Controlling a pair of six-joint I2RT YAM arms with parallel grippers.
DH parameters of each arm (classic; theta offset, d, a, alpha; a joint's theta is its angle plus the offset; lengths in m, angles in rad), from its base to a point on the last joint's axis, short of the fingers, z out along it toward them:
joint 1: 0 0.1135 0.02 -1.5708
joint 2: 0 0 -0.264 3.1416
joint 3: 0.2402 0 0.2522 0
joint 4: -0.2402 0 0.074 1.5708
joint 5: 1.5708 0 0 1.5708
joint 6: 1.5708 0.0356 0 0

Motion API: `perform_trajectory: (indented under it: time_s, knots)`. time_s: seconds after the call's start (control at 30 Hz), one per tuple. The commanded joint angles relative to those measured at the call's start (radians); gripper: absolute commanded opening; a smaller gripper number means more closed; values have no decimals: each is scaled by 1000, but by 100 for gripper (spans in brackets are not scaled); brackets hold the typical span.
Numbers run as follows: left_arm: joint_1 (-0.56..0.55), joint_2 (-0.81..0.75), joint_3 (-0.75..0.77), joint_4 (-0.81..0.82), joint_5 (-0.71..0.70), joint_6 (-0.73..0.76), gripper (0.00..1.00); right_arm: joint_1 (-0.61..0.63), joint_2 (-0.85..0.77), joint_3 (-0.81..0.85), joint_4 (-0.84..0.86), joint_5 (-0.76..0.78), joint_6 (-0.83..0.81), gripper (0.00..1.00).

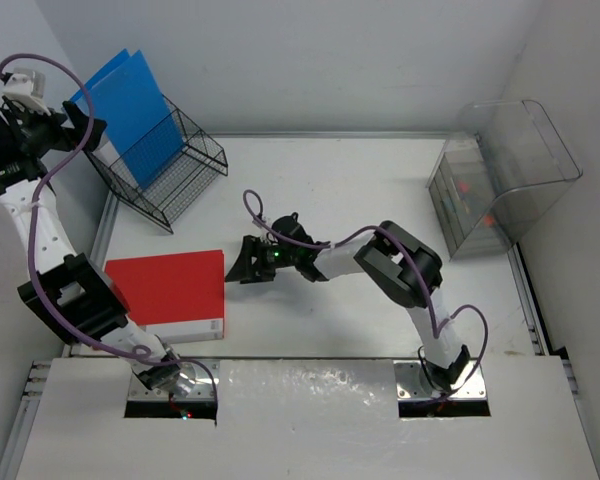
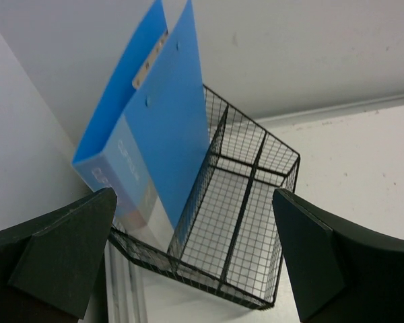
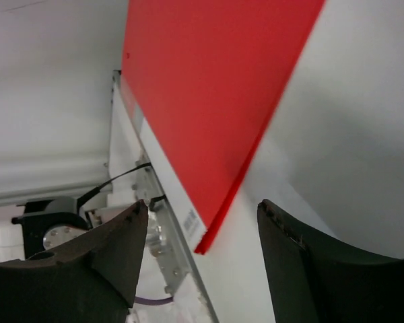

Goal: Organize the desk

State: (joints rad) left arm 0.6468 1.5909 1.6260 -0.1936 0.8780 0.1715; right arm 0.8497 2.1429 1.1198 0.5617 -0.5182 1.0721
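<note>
Overhead camera sees desk [image 1: 360,190]; wrist cameras (close) face rack [image 2: 249,202], binder [image 3: 215,87].

Blue folder [image 2: 168,121], far left corner of desk [image 1: 360,180]: pale lettering along spine, first word looks like "CLIP", rest too faint. Red binder [image 3: 215,87], near left edge: barcode sticker [image 3: 192,219] on its white side, digits too small to read. No other legible text

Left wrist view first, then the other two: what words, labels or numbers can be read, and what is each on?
Blue folder, spine: pale printed lettering, too faint to read with certainty.
Red binder, white edge: a small barcode-like label, too small to read.
Top external view: no readable text anywhere.
</note>
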Motion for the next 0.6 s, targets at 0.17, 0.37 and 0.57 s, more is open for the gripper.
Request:
perform_trajectory:
  time_s: [0.17,0.37,0.57]
  knots:
    - [-10,-28,-29,-13,-8,31,100,40,112,61,176,-55,285,60]
    - [-10,-49,-55,-27,-25,54,99,75,146,31,227,-74,379,59]
    - [-12,-83,-80,-55,-8,60,100,115,190,80,181,-97,399,54]
